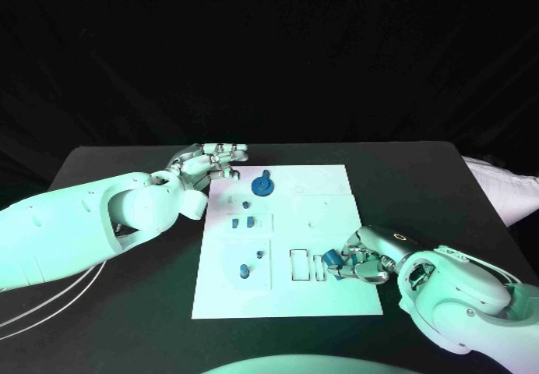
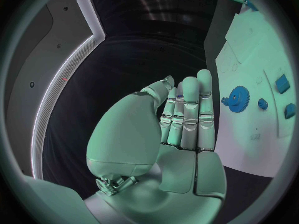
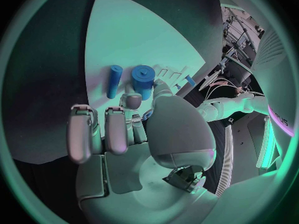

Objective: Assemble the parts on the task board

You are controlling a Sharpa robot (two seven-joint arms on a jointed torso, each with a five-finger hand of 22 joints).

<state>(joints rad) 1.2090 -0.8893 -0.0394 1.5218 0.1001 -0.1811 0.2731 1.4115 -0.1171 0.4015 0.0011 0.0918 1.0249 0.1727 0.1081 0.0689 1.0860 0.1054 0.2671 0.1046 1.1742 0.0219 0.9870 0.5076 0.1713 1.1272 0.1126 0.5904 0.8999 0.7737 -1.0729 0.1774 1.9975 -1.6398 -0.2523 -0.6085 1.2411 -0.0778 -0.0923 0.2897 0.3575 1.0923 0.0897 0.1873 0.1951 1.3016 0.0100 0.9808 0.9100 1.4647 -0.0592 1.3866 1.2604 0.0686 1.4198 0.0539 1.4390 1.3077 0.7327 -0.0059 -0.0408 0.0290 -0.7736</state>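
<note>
Two hands in play. Right hand (image 1: pixel 361 263) sits at the board's near-right edge, fingers curled in and pinching a round blue part (image 1: pixel 332 258) between thumb and a finger, right beside the white rectangular slot (image 1: pixel 300 265). Right wrist view shows a bit of blue at the fingertips (image 3: pixel 132 101); exact grip on the part is hidden behind the palm.

Left hand (image 1: pixel 211 164) hangs at the far-left corner of the task board (image 1: pixel 337 300), holding nothing; left wrist view has its fingers (image 2: pixel 189 115) straight and side by side, palm flat, off the board.

Board itself: blue gear (image 1: pixel 263 185) seated near the far edge, just beside the left hand. Small blue pegs (image 1: pixel 244 223) in the mid-left recess, two more blue pegs (image 1: pixel 244 271) in the near-left recess. In the right wrist view a blue cylinder (image 3: pixel 114 81) lies on the board past the fingertips, and a wider blue round part (image 3: pixel 142 79) is held between thumb and finger.

Risks, as I read it:
- pinch is shallow, so the part could rotate in the grip and meet the slot crooked, then jam or pop out
- curled fingers sit close to the slot frame; any sideways drift could nudge the board across the tabletop (image 1: pixel 135 312)
- left hand isn't bracing the board, so nothing resists that shift
</note>
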